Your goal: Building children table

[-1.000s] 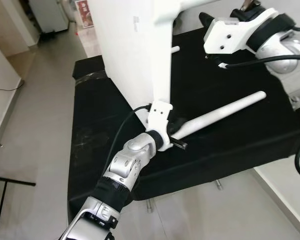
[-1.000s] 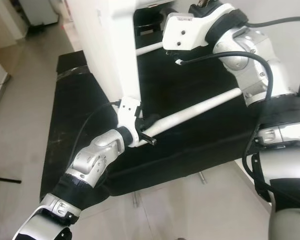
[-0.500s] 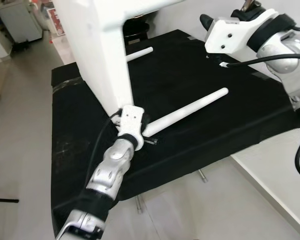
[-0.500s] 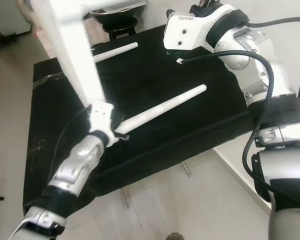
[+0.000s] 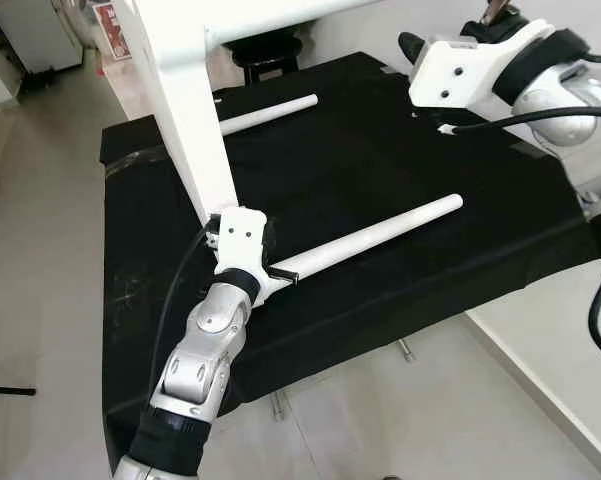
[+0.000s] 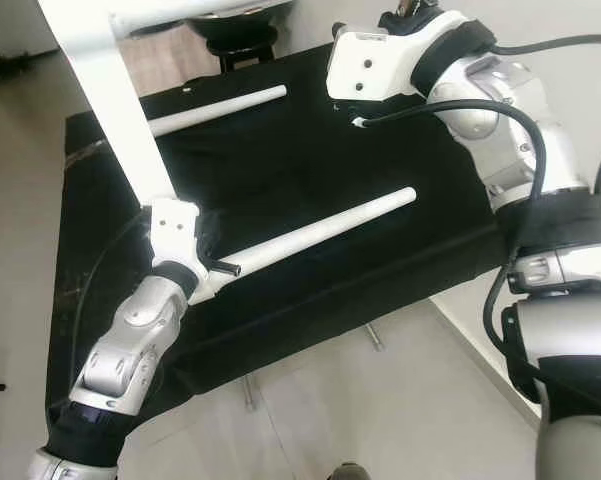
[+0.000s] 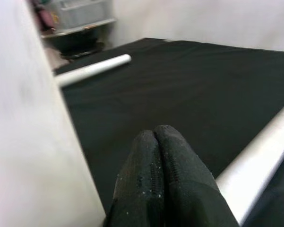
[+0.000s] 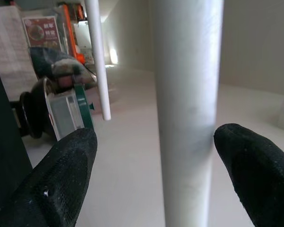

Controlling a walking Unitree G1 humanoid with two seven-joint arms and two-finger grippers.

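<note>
My left pincer [image 7: 158, 142] sits low at the near left edge of the black-covered work surface [image 5: 400, 150], its two black fingers pressed together with nothing between them; my right pincer [image 8: 153, 156] is raised at the far right, its fingers [image 8: 61, 175] spread wide with a white round leg [image 8: 186, 94] standing between them, and I cannot tell whether either pad touches it. Largest item first: the white children's table frame [image 5: 185, 100], a broad flat white member that rises steeply from just behind and to the left of my left pincer and runs up and out of the head view at the top, close beside that wrist housing. Next, the black cloth-covered surface spreads out ahead of both pincers, with pale floor [image 5: 40, 250] to the left and below. One long white table leg [image 5: 375, 237] lies on the cloth, its near end just to the right of my left pincer and its far end pointing away toward the right arm. A second white leg [image 5: 267, 113] lies well beyond my left pincer, near the far edge of the cloth. Beyond my right pincer, a dark round object with a green part [image 8: 61, 106] stands behind the cloth-covered surface, near the pale wall.
</note>
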